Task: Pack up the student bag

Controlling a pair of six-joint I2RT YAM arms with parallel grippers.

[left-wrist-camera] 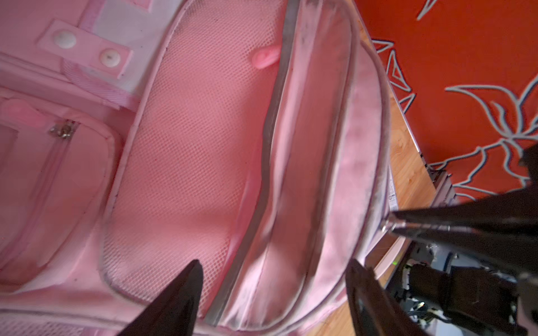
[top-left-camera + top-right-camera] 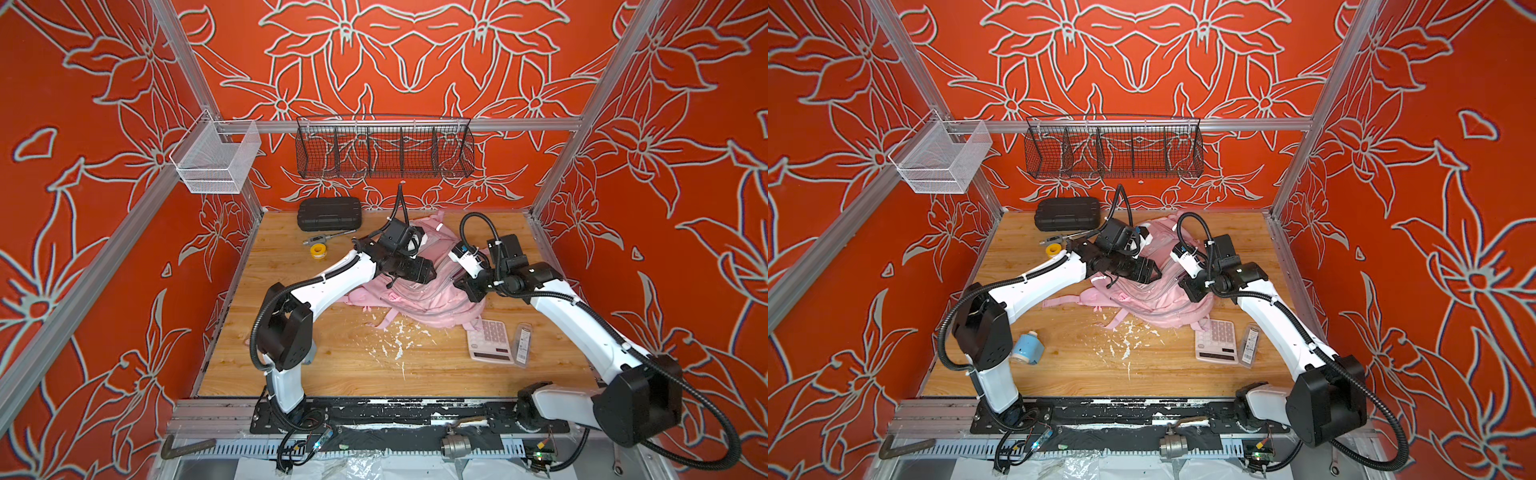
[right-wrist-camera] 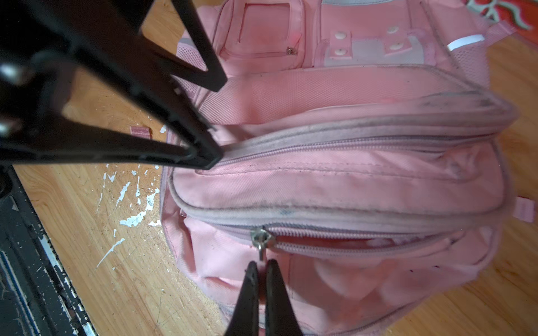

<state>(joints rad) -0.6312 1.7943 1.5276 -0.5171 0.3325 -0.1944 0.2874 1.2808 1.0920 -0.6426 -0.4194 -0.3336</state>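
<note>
The student bag (image 2: 419, 299) (image 2: 1154, 303), pale pink with several zips, lies at the middle back of the wooden table. My left gripper (image 1: 275, 279) (image 2: 432, 275) hovers open over the bag's pink mesh panel (image 1: 189, 139), nothing between its fingers; the right wrist view also shows its spread black fingers (image 3: 215, 157). My right gripper (image 3: 262, 263) (image 2: 463, 289) is shut on the metal zipper pull (image 3: 262, 241) of a compartment on the bag's right side. That zip gapes a little beside the slider, showing dark pink inside.
A black ribbed case (image 2: 329, 214), a metal tool (image 2: 328, 237) and a yellow tape roll (image 2: 318, 250) lie at the back left. A pink calculator (image 2: 488, 340) and a clear packet (image 2: 523, 343) sit front right of the bag. A blue roll (image 2: 1027, 348) stands by the left arm.
</note>
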